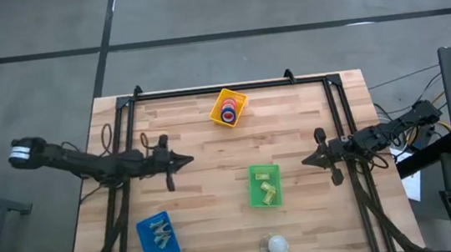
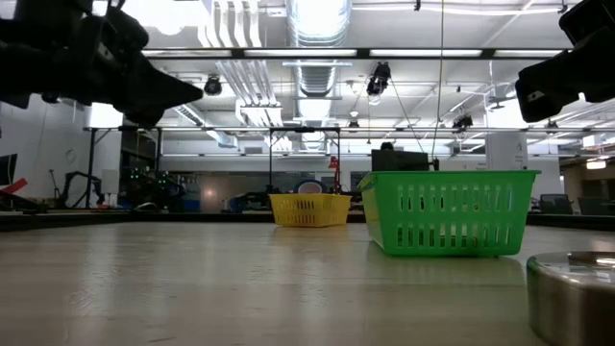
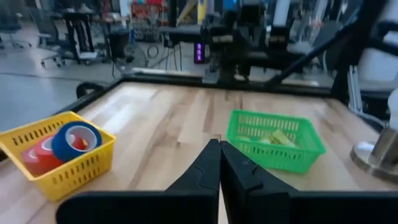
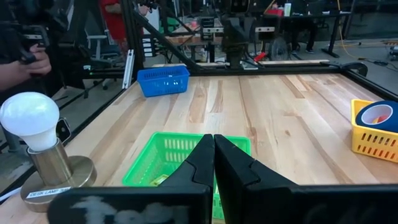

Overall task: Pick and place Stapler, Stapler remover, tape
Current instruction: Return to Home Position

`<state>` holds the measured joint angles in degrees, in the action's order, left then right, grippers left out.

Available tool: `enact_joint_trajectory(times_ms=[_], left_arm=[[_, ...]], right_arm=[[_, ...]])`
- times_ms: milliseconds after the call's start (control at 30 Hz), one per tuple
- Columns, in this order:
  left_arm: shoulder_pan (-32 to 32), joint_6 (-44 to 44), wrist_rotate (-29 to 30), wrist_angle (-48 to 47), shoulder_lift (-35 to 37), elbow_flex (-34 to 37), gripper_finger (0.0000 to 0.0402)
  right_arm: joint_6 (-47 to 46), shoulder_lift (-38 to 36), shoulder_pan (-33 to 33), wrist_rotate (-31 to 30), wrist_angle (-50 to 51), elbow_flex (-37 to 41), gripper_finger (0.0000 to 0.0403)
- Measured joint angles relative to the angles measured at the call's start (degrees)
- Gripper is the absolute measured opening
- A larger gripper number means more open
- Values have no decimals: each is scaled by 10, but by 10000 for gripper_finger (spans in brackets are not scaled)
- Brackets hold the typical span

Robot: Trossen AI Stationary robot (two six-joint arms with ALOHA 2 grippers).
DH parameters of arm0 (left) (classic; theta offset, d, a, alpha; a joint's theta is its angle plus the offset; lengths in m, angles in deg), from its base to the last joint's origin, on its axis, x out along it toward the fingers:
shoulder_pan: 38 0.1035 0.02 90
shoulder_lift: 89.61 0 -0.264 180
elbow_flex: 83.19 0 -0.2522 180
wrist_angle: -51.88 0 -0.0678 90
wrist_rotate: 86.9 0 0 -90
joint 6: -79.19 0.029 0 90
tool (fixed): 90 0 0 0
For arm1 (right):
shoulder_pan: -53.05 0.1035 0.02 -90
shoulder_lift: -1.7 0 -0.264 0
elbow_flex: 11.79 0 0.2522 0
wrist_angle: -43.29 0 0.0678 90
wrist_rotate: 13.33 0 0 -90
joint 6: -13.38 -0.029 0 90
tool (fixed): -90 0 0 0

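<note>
Seemingly everything is lying sorted: tape (image 1: 229,110) is sitting in the yellow bin (image 1: 243,99), staplers (image 1: 162,232) in the blue bin (image 1: 141,229); left tool (image 1: 185,159) and right tool (image 1: 306,161) are hovering pinched shut, empty (parking, I judge); next is needing no grasp.

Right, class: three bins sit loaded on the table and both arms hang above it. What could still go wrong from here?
1. The desk lamp stands at the front edge of the table near the green bin; the right gripper, shut, might clip it if it swings low.
2. In the yellow bin, the blue tape roll leans on red rolls near the rim; a bump from the left gripper, also shut, could tip it out.
</note>
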<state>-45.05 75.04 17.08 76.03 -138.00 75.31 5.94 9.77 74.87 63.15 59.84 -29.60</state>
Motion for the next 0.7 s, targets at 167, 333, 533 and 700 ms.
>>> enact_joint_trajectory(times_ms=[167,333,533,700], left_arm=[[1,0,0,16,60,40,2],[1,-9,-11,4,123,72,7],[1,-6,-28,-86,200,71,4],[1,11,-30,-147,273,71,8]], right_arm=[[0,0,0,0,0,0,8],[0,0,0,0,0,0,8],[0,-1,0,0,0,0,8],[0,-1,0,0,0,0,8]])
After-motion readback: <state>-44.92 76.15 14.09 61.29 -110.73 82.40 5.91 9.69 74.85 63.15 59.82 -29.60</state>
